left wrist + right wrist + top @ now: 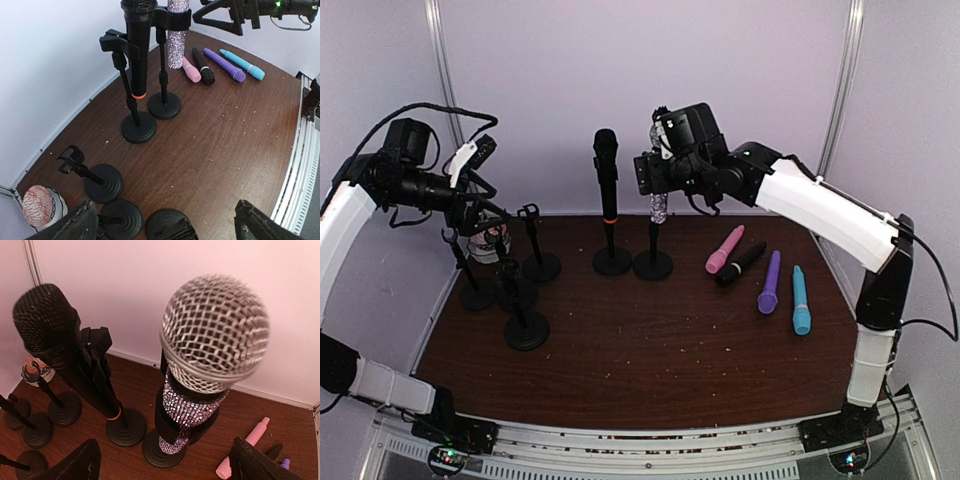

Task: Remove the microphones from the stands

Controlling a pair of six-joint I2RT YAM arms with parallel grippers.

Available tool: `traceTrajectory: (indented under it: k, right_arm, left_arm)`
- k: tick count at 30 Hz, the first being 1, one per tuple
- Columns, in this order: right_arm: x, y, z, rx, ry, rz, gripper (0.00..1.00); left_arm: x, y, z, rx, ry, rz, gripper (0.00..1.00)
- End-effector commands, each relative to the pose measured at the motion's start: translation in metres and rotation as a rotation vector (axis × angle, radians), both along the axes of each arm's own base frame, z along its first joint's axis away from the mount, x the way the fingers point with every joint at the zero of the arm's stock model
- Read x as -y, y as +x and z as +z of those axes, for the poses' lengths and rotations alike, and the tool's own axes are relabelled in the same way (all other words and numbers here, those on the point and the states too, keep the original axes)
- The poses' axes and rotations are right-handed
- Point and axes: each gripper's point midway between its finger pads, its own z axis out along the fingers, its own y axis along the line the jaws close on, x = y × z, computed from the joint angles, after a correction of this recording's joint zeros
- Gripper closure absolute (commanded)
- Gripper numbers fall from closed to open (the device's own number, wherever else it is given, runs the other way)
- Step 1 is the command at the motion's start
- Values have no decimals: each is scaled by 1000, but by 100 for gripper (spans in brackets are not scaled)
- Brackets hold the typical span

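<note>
A rhinestone-covered microphone (212, 335) with a silver mesh head stands upright in the clip of a black stand (162, 450). In the top view its sparkly body (658, 208) shows just under my right gripper (657, 180). My right gripper (165, 444) hovers beside its upper part, open, fingers wide to either side and not touching. Left of it, a black microphone (606, 170) with an orange ring sits in its own stand (612, 262). My left gripper (165, 205) is open and holds nothing, over the empty stands at the far left (485, 215).
Several empty black stands (526, 330) cluster at the left, one taller (541, 265). Pink (724, 249), black (740, 264), purple (769, 282) and teal (801, 300) microphones lie on the table at the right. A red-patterned white object (40, 206) sits in the far left corner.
</note>
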Motion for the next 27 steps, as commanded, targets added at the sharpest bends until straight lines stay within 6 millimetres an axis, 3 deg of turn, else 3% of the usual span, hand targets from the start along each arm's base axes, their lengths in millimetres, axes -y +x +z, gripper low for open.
traceTrajectory:
  k: [1, 11, 16, 21, 27]
  right_arm:
    - [5, 20, -8, 6, -53, -34, 11]
    - [2, 41, -8, 55, -35, -51, 22]
    - [-9, 41, -3, 60, -5, -6, 40]
    - [-11, 31, -1, 47, -2, 19, 65]
    - [-8, 0, 6, 53, -18, 61, 82]
  left_arm:
    - [5, 8, 6, -20, -57, 1, 2]
    - [9, 12, 0, -9, -76, -12, 2]
    - [11, 12, -1, -10, -96, -20, 2]
    - [12, 12, -1, -2, -106, -29, 2]
    - [18, 10, 1, 9, -158, -47, 2]
